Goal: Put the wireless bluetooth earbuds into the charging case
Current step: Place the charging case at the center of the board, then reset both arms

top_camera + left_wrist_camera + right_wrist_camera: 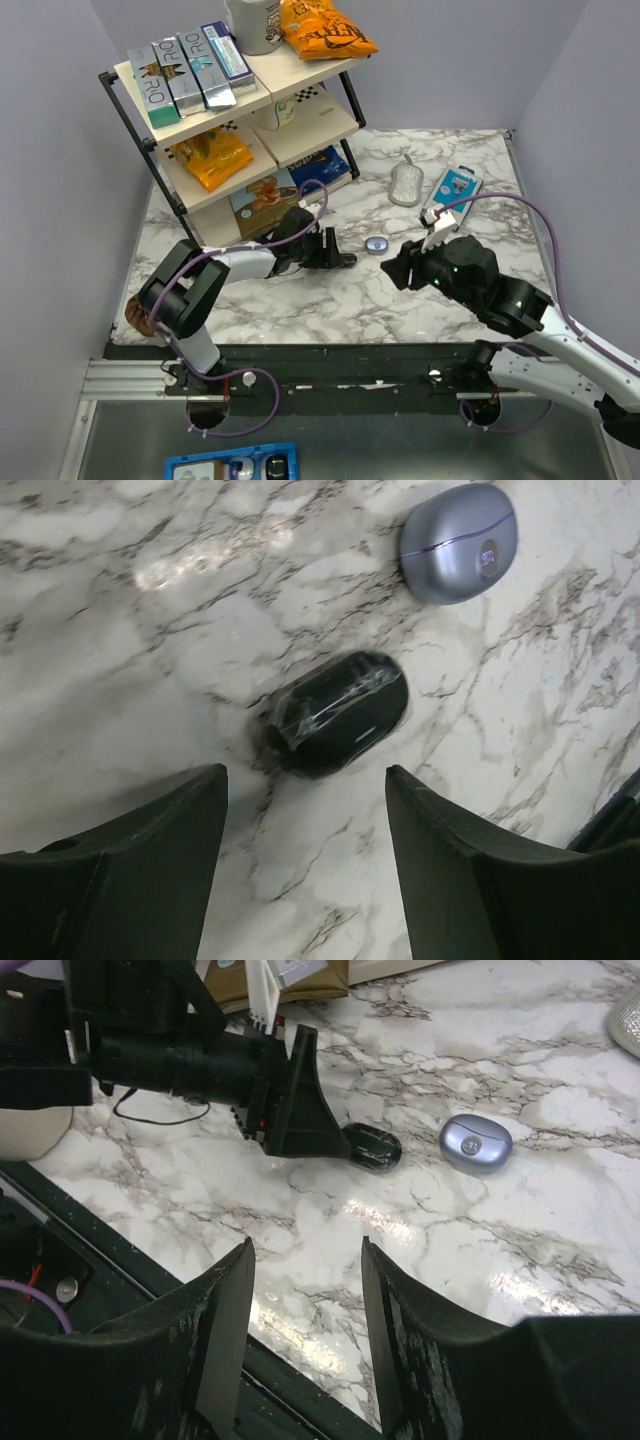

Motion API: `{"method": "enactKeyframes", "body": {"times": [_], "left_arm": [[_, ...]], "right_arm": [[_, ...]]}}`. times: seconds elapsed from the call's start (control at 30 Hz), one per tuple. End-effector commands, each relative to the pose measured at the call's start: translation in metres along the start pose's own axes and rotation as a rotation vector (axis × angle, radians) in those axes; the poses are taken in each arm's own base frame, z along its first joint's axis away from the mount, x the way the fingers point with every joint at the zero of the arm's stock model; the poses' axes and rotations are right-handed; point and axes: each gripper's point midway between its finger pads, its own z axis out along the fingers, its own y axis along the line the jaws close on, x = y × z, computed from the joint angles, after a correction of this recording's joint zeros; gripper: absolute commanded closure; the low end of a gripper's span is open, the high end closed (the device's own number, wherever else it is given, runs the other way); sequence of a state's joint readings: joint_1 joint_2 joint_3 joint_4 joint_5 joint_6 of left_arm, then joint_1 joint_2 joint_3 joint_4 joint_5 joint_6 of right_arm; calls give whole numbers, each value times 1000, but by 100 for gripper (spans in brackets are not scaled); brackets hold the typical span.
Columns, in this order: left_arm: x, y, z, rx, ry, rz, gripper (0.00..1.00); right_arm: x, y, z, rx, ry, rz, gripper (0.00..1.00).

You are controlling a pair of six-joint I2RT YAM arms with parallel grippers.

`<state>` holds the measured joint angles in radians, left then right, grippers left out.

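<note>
Left end effector (305, 780) open, black glossy pod (335, 712) on tabletop (120, 680) just ahead, untouched. Right end effector (305, 1255) open, empty. Step: pre-grasp, judged. Next: centre, close gently.

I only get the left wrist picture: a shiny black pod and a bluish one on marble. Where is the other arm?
Observer: The right gripper hovers just to the right of the bluish pod, jaws open with nothing between them.
Operator: What else is on the table?
Observer: A shelf rack with boxes and orange snack bags stands at the far left.
Operator: Anything on the far right?
Observer: A blue packet lies flat there, past the right gripper.
</note>
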<state>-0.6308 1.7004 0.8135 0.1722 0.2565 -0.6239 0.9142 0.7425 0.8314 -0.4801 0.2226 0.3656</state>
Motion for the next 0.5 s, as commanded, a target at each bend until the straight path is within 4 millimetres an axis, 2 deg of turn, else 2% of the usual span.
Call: {"method": "enactKeyframes", "body": {"times": [0.0, 0.03, 0.07, 0.1, 0.13, 0.17, 0.23, 0.3, 0.33, 0.37, 0.43, 0.47], "left_arm": [[20, 43, -31, -189, 59, 12, 27], [10, 40, -43, -206, 26, 34, 27], [10, 50, -56, -288, 21, 41, 27], [6, 50, -65, -309, 0, 47, 27], [-8, 45, -82, -322, -62, 59, 5], [-7, 50, -93, -368, -77, 62, 1], [-22, 44, -116, -388, -174, 27, 1], [-29, 49, -132, -433, -247, -4, 1], [-38, 44, -145, -425, -314, -24, 1], [-37, 48, -151, -449, -352, -76, 1], [-48, 52, -175, -508, -497, -133, 1], [-45, 56, -179, -519, -517, -151, 1]], "right_arm": [[3, -9, 1, 38, -11, -2, 44], [3, -12, 1, 52, -13, -4, 44], [4, -14, 1, 59, -14, -5, 44], [4, -15, 1, 66, -18, 0, 44], [4, -18, 0, 80, -25, 4, 43], [2, -18, 1, 84, -33, 6, 43], [1, -21, 2, 98, -47, 14, 42], [-4, -22, 4, 110, -67, 21, 39], [-5, -24, 5, 122, -72, 19, 37], [-9, -23, 6, 121, -90, 20, 35], [-14, -29, 7, 154, -115, 24, 34], [-16, -30, 9, 167, -123, 32, 30]]}}
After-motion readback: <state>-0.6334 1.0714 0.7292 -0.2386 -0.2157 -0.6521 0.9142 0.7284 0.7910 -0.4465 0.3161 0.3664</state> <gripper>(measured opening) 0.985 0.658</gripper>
